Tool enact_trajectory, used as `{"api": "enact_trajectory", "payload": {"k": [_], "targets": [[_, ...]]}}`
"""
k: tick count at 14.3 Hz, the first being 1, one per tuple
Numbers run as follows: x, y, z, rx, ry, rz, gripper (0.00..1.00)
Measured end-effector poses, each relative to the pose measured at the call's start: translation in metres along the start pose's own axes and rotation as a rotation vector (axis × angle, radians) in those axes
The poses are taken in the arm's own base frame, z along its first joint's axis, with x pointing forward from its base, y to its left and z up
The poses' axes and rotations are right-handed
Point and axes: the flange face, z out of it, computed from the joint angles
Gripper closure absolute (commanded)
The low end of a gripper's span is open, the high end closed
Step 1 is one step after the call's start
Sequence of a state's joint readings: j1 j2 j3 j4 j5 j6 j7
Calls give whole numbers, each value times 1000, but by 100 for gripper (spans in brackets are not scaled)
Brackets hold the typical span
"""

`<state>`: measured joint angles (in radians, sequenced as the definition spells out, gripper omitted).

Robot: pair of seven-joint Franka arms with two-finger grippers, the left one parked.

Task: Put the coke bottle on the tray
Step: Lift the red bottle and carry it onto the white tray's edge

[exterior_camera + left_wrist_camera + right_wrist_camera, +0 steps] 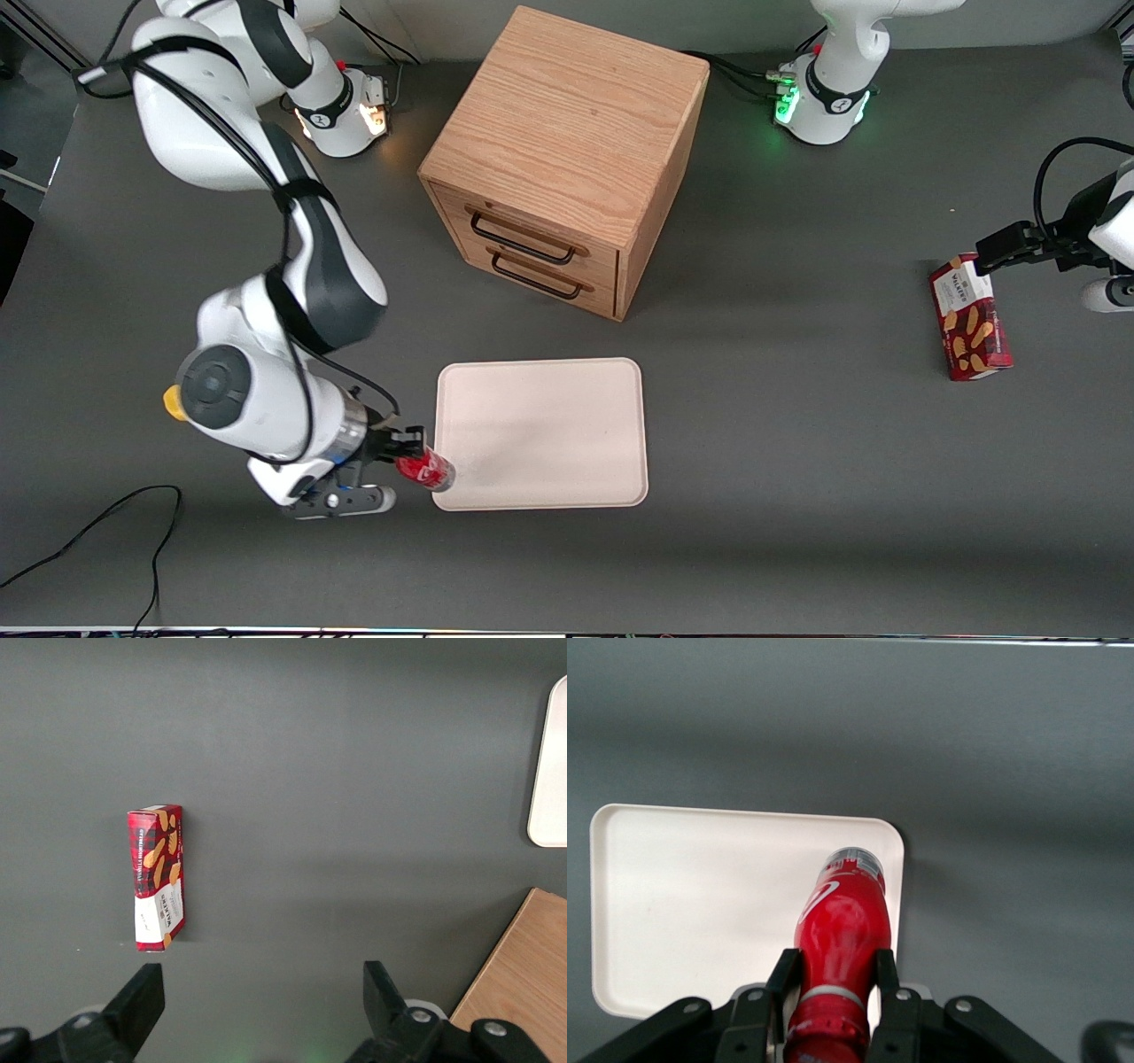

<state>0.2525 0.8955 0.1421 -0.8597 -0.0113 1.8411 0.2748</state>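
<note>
My right gripper (409,459) is shut on the coke bottle (426,470), a tiny red bottle with white script and a clear base. It holds the bottle tilted, base outward, over the corner of the tray (549,425) nearest the front camera at the working arm's end. In the right wrist view the fingers (782,979) clamp the bottle (842,935) near its neck and the cream-white tray (700,895) lies under it. I cannot tell if the base touches the tray.
A wooden drawer cabinet (567,151) stands farther from the front camera than the tray. A red biscuit box (970,319) lies toward the parked arm's end, also in the left wrist view (158,877). A black cable (106,523) trails near the working arm.
</note>
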Motion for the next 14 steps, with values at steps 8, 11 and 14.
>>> {"api": "enact_trajectory", "payload": {"k": [8,11,14], "targets": [[0,-8,62,-18,-15,-22,76],[-1,-10,72,-17,-19,-24,3],[1,-10,75,-13,-7,-23,0]]}}
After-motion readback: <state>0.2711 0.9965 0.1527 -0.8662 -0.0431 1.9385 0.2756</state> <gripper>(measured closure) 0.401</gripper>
